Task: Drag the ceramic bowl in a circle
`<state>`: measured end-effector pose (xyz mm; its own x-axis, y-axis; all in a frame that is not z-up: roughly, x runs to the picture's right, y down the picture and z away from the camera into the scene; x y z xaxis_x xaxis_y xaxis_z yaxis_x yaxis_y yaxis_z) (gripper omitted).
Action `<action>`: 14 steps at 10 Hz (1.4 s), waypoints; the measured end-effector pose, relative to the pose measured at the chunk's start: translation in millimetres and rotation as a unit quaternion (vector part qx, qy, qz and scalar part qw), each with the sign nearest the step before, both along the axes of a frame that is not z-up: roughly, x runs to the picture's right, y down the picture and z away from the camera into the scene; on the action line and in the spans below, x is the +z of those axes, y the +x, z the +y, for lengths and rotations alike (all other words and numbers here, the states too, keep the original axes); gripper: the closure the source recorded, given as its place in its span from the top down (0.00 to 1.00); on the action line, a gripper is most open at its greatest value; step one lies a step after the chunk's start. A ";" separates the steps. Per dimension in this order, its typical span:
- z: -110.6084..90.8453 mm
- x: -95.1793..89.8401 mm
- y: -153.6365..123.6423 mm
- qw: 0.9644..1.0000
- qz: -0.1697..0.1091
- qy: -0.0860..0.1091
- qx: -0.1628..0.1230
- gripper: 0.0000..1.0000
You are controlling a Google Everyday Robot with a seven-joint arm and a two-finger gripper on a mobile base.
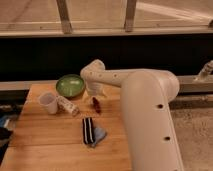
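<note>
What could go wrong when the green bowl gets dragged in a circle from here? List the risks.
1. The gripper hangs at the right side of the ceramic bowl; a shallow hold on the rim may slip mid-circle.
2. The white cup and the small bottle lying beside it sit close in front of the bowl; a wide circle would likely knock them.

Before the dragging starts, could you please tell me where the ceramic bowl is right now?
In the camera view the ceramic bowl sits at the wooden table's far left, behind the white cup, with the gripper just right of it.
</note>
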<state>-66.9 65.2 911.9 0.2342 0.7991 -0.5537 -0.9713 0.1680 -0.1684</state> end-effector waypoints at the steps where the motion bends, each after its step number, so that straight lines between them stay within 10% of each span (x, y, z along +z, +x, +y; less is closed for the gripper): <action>1: 0.0 0.0 0.0 1.000 0.000 0.000 0.000 0.80; 6: -0.6 0.1 -0.6 1.000 -0.001 0.003 0.001 0.80; 11: -66.2 2.2 -39.9 0.994 -0.054 0.093 -0.003 0.80; 14: -100.6 -2.9 -67.3 0.983 -0.114 0.142 0.009 0.80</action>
